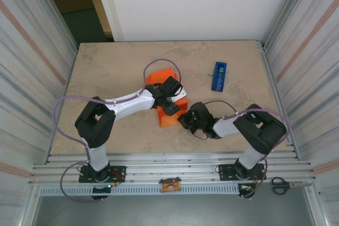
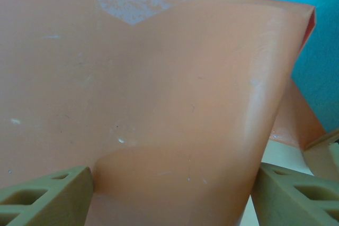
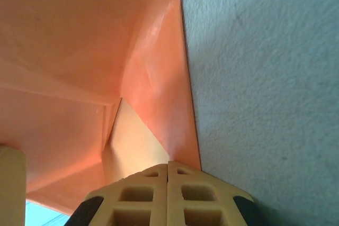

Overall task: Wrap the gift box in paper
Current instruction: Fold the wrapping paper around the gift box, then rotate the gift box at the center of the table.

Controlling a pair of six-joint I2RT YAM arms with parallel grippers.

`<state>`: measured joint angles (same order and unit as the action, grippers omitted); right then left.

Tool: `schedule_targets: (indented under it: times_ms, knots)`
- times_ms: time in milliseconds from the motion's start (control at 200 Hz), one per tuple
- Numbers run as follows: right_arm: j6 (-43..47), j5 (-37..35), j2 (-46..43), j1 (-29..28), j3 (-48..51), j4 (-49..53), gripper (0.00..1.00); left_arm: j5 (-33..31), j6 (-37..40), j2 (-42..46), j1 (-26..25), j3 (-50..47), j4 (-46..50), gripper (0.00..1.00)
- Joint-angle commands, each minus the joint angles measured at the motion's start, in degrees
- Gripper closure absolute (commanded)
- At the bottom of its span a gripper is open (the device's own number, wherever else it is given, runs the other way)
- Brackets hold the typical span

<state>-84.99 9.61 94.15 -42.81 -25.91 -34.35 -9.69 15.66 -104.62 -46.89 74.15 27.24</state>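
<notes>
The orange paper (image 1: 161, 79) lies folded into a bundle at the table's middle; the gift box is hidden beneath it. My left gripper (image 1: 170, 107) reaches over the bundle from the left. In the left wrist view its jaws (image 2: 172, 194) stand wide, one finger (image 2: 53, 194) on each side of the smooth paper (image 2: 159, 78), both touching it. My right gripper (image 1: 185, 118) sits low at the bundle's right side. Its fingertips (image 3: 168, 168) are shut together, pinching the corner of a folded paper flap (image 3: 159, 93) on the table.
A blue tape dispenser (image 1: 219, 75) lies at the back right of the beige table (image 1: 116, 67). Scissors (image 1: 280, 185) rest on the front rail at the right. Corrugated walls close in both sides.
</notes>
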Motion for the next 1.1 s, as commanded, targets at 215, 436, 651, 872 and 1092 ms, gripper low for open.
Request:
schedule_targets:
  times_ms: [215,436,651,872,1092]
  knots:
    - [4.56,-1.70,-11.40,6.30,2.14,9.72,1.00,4.77,-1.24,-2.69,-0.57,-1.12,6.33,0.22]
    - [11.25,5.92,-13.66,16.86,2.23,13.30,1.00,5.65,-1.60,-2.65,-0.54,0.34,6.66,0.22]
    - [21.33,12.38,-11.19,21.42,-4.70,20.39,1.00,6.35,-1.84,-1.67,-0.30,4.75,8.06,0.17]
    - [26.01,15.90,-9.59,23.34,-8.29,22.53,0.93,7.35,-2.68,0.92,-0.13,9.62,9.40,0.11]
    - [33.48,23.34,-4.60,25.09,-16.14,25.41,0.61,10.90,-13.94,10.80,4.73,3.62,4.73,0.06]
